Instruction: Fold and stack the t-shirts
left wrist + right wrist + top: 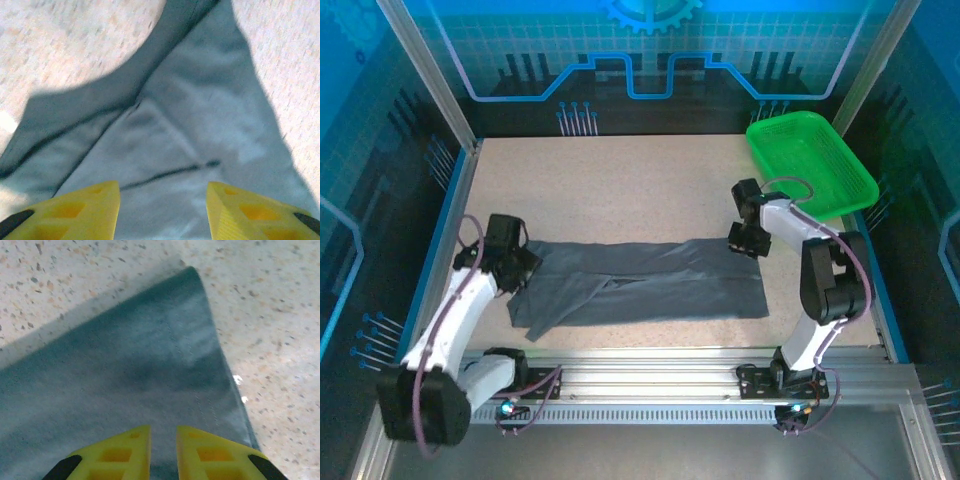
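The shirt [650,282] is lying on the table [620,180] as a long band between the arms, its left end rumpled. The left gripper [516,266] is hovering over that end, fingers spread wide and holding nothing. The right gripper [748,240] is sitting at the far right corner, fingers nearly together; whether they are pinching cloth I cannot tell. A fold is probably being set up: each side should be catching every layer at matching corners and lifting evenly.

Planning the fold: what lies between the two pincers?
The t-shirt spans the whole stretch from the left pincer to the right pincer, as the top view shows.
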